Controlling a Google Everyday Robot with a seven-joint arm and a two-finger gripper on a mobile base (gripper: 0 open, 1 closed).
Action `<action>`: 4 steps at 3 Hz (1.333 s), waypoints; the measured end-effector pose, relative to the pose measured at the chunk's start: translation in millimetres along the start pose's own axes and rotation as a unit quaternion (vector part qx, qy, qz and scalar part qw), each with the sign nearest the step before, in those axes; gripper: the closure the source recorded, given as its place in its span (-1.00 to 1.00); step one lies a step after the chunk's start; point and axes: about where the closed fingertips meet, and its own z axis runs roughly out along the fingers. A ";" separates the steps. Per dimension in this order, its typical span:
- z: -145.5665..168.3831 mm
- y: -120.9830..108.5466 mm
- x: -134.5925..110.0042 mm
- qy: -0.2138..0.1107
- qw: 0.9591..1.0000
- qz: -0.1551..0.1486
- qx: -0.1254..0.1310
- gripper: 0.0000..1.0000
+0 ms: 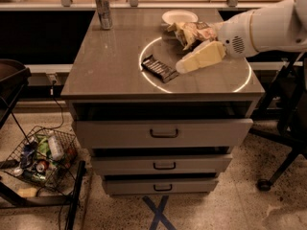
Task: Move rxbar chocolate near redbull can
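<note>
While the gripper [181, 68] hovers just beside the rxbar chocolate [159, 68], its grip unreadable, floor basket [63, 134] holding bottles [54, 148]

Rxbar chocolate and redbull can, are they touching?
Apart. Camera view shows bare tabletop between rxbar chocolate and far-corner redbull can; gripper is beside the bar.

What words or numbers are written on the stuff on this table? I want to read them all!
No words or numbers here can be read.
rxbar chocolate: pale stripes on the wrapper, too blurred to read.
redbull can: dark markings, too small to read.
chip bag: print too blurred to read.
Floor: a blue tape cross, a mark and not a word.
The pincer, just right of the bar, shows no label.
</note>
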 end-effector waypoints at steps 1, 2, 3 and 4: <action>36.3 0.4 9.3 -0.033 0.999 0.027 -0.001 -1.00; 79.8 -7.4 21.4 -0.065 0.997 0.047 -0.004 -1.00; 102.0 -13.5 24.2 -0.074 0.996 0.045 -0.005 -1.00; 121.7 -16.0 25.0 -0.074 0.997 0.038 -0.011 -1.00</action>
